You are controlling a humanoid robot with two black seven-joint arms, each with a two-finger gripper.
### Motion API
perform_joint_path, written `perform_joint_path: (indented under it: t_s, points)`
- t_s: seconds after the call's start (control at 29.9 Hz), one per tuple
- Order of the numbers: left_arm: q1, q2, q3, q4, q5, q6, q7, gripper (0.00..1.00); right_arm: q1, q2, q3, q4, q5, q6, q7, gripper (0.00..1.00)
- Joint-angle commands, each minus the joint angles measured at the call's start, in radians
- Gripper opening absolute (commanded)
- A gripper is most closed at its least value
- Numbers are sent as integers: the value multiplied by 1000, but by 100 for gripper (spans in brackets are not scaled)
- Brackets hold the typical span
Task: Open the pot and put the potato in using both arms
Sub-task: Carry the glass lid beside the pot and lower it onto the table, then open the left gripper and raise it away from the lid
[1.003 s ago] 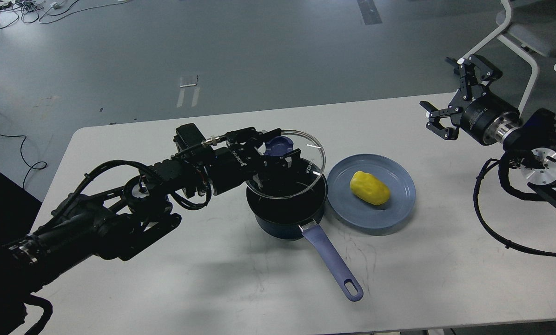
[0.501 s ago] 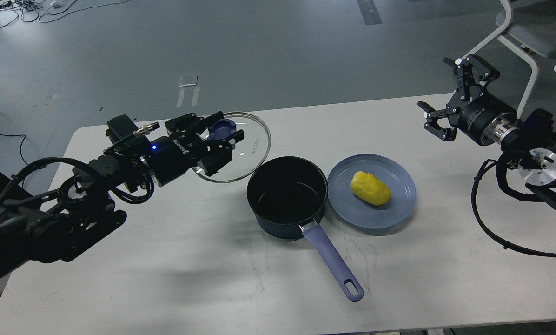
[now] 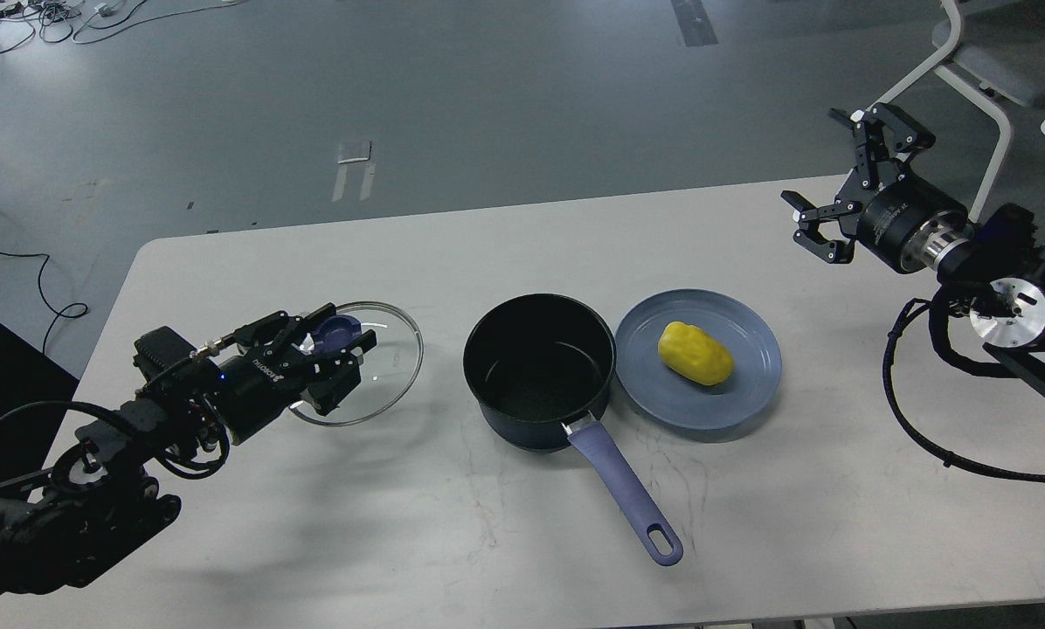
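Left gripper (image 3: 335, 345) pinches the blue knob of the glass lid (image 3: 374, 371), low over the table (image 3: 505, 236) at the pot's (image 3: 540, 371) nine o'clock. Pot uncovered. Potato (image 3: 695, 352) lies on the plate (image 3: 750, 393), at three o'clock. Right gripper (image 3: 837, 188) spread, well apart.

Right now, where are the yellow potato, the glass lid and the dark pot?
yellow potato (image 3: 695, 353), head view, its middle.
glass lid (image 3: 393, 349), head view, clear pane.
dark pot (image 3: 540, 371), head view, inside bottom.
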Motion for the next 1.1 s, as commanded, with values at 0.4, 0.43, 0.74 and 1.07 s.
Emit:
perform_joint_path:
  t_s: [0.4,0.43,0.74,1.07]
  points:
    - [36,-119,1,177,-35,0,0,51,-5,-14,0,2,0,0,0,100]
    - [41,-119,1,177,-35,0,0,54,-5,-12,0,0,0,0,0,100]
    - [55,-117,1,180,-37,0,0,76,-6,-6,0,-4,-2,-5,2,100]
    - [58,-121,1,182,-78,0,0,98,-6,-12,2,0,-1,-9,2,100]
